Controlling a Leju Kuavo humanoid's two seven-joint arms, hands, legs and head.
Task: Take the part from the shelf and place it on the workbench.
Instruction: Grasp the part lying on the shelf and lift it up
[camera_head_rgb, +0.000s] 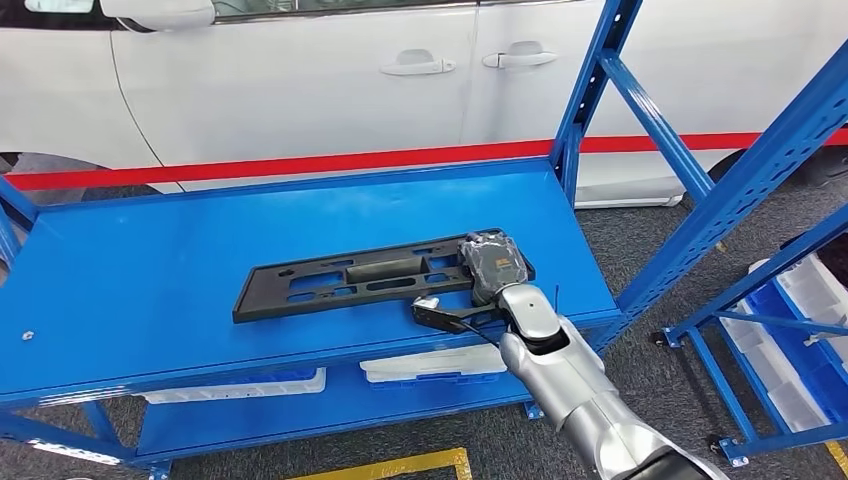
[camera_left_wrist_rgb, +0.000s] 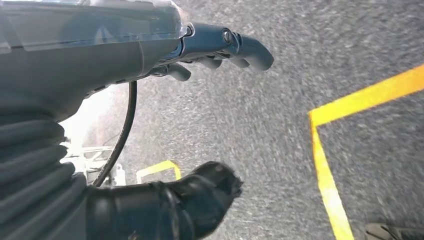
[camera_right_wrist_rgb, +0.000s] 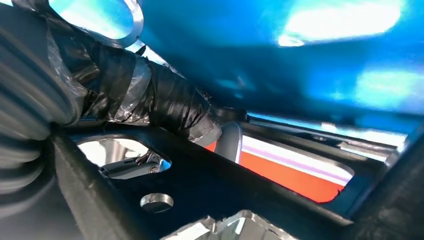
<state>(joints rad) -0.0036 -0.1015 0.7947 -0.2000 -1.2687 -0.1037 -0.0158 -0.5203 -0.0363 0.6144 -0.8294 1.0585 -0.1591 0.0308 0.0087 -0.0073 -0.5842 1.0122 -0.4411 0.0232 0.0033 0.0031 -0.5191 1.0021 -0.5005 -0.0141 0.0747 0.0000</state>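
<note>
The part (camera_head_rgb: 340, 280) is a long black slotted plastic frame held tilted up off the blue shelf (camera_head_rgb: 150, 270). My right hand (camera_head_rgb: 492, 265) sits on the part's right end, fingers over the top and the thumb (camera_head_rgb: 432, 306) reaching past its front edge. In the right wrist view the taped thumb (camera_right_wrist_rgb: 165, 105) presses against the black part (camera_right_wrist_rgb: 210, 185), with the blue shelf surface (camera_right_wrist_rgb: 300, 65) beyond. My left hand (camera_left_wrist_rgb: 90, 60) hangs over the grey floor, fingers (camera_left_wrist_rgb: 245, 50) and thumb apart, holding nothing.
A white car (camera_head_rgb: 300, 80) with a red stripe stands behind the shelf. Blue uprights (camera_head_rgb: 590, 90) and slanted braces rise at the shelf's right. White trays (camera_head_rgb: 430, 362) lie on the lower level, more bins (camera_head_rgb: 800, 330) at the right. Yellow lines (camera_left_wrist_rgb: 325, 175) mark the floor.
</note>
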